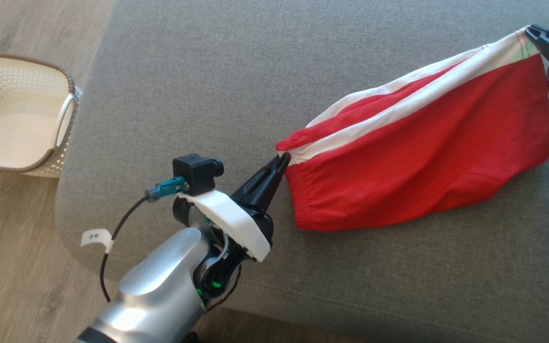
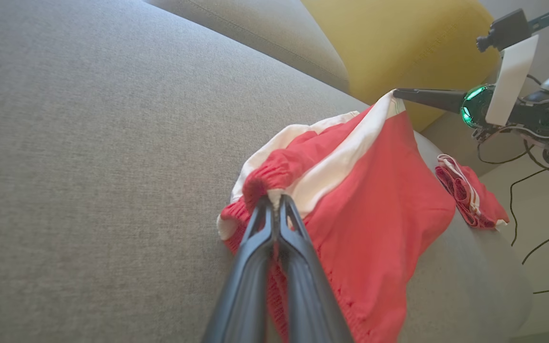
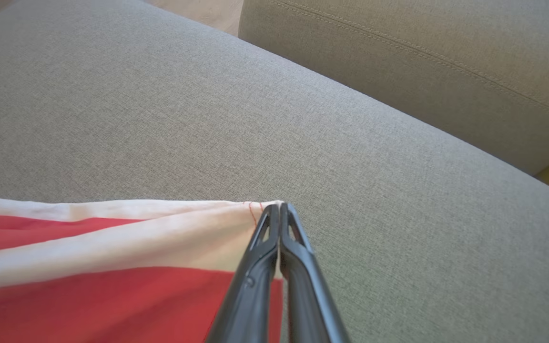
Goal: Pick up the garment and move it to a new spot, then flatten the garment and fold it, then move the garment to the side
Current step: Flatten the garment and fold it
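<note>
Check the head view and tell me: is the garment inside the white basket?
No: the garment is held stretched over the grey sofa between the left pincer and the right pincer, and the basket stands apart from it.

A small white tag (image 1: 96, 237) is wrapped round a thin black cable (image 1: 102, 276) near the edge of the grey sofa (image 1: 303, 71). It carries a short dark print on its white face. The first character looks like a 2; the rest is too blurred to read.
</note>
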Controlling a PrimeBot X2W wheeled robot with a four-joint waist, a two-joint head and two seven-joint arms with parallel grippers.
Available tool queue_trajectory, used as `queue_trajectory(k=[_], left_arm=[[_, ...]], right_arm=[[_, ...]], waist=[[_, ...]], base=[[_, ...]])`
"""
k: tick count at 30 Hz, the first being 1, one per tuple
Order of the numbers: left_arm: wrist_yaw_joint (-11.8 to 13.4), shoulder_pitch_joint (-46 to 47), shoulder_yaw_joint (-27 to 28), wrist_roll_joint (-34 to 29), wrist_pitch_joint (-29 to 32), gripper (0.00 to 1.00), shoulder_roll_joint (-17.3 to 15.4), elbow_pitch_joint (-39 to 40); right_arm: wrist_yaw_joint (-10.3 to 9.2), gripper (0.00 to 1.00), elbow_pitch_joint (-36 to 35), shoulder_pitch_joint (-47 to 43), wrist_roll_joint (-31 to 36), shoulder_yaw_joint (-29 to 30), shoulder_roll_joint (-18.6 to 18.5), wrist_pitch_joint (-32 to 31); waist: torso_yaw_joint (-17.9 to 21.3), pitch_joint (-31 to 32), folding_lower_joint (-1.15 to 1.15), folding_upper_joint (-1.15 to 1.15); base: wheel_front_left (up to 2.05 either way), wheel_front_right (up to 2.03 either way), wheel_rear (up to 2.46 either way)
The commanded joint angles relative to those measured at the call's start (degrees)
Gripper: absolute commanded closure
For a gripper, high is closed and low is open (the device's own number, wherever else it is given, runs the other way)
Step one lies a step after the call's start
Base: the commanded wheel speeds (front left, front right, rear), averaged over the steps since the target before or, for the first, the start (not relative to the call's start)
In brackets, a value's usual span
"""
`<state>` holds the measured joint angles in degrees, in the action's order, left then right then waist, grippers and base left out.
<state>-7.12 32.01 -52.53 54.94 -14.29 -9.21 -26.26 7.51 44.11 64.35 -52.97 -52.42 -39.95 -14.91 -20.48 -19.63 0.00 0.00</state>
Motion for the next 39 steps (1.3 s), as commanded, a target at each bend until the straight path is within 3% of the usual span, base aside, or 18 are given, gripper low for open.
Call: queue_trajectory(k=[1,3,5,7,8,10,16,20,25,28,32,39], left_arm=[[-0.36,1.79,2.79,-0.57,-0.71,1.00,-0.54,0.83],[-0.36,1.86,3.63,-0.84,-0.71,1.00,-0.21,0.08],[-0.36,1.94,4.45,-1.24,-0.71,1.00,0.22,-0.66],[-0.36,1.87,5.22,-1.43,-0.71,1.00,0.74,-1.38],[-0.36,1.86,5.31,-1.43,-0.71,0.95,0.97,-1.77],[-0.36,1.64,6.49,-1.36,-0.71,0.00,1.42,-3.19],[-0.35,1.22,11.83,-4.19,-0.71,0.00,2.76,-6.68],[1.11,-0.36,17.28,-8.47,-0.71,0.00,3.26,-6.50],[2.60,-4.77,29.88,-8.88,-0.71,0.00,4.89,-0.97],[3.74,-7.19,35.20,-13.49,-0.71,0.00,5.36,3.85],[4.74,-10.31,40.07,-16.67,-0.71,0.00,5.88,8.48],[5.36,-19.42,47.95,-21.13,-0.71,0.00,6.29,17.53]], right_arm=[[-0.02,1.00,-0.17,1.11,-0.40,-0.32,-0.23,0.68],[-0.02,1.00,0.68,1.66,-0.75,-0.57,0.14,1.26],[-0.02,0.00,2.01,2.14,-0.88,-0.53,0.45,2.39],[-0.02,0.00,3.44,2.39,-1.33,-0.46,1.07,3.08],[-0.02,0.00,4.12,2.25,-2.04,-0.29,1.52,3.09],[-0.02,0.00,5.25,2.06,-2.39,-0.74,1.93,2.88],[-0.02,0.00,8.21,1.46,-2.02,-1.27,2.22,6.95],[-0.02,0.00,9.47,-0.67,-1.82,-0.48,2.77,13.78],[-0.02,0.00,9.82,-3.40,-1.25,1.73,5.93,24.60],[-0.02,0.00,9.93,-4.73,1.07,3.33,7.24,28.80],[-0.02,0.00,8.56,-6.18,2.99,8.65,8.99,29.82],[-0.02,0.00,-6.62,-20.16,17.82,29.61,14.28,29.89]], waist=[[-0.03,-0.06,0.00,0.00],[-0.10,-0.17,0.00,0.00],[-0.20,-0.19,0.00,0.00],[-0.23,-0.16,0.00,0.00],[-0.21,-0.05,0.00,0.00],[-0.11,0.33,0.00,0.00],[0.78,2.53,0.00,0.00],[1.91,5.55,0.00,0.00],[4.78,9.60,0.00,0.00],[6.36,12.14,0.00,0.00],[8.23,14.53,0.00,0.00],[12.41,19.20,0.00,0.00]], base=[[0.00,0.00,0.00],[0.00,0.00,0.00],[0.00,0.00,0.00],[0.00,0.00,0.00],[0.00,0.00,0.00],[0.00,0.00,0.00],[0.00,0.00,0.00],[0.00,0.00,0.00],[0.00,0.00,0.00],[0.00,0.00,0.00],[0.00,0.00,0.00],[0.00,0.00,0.00]])
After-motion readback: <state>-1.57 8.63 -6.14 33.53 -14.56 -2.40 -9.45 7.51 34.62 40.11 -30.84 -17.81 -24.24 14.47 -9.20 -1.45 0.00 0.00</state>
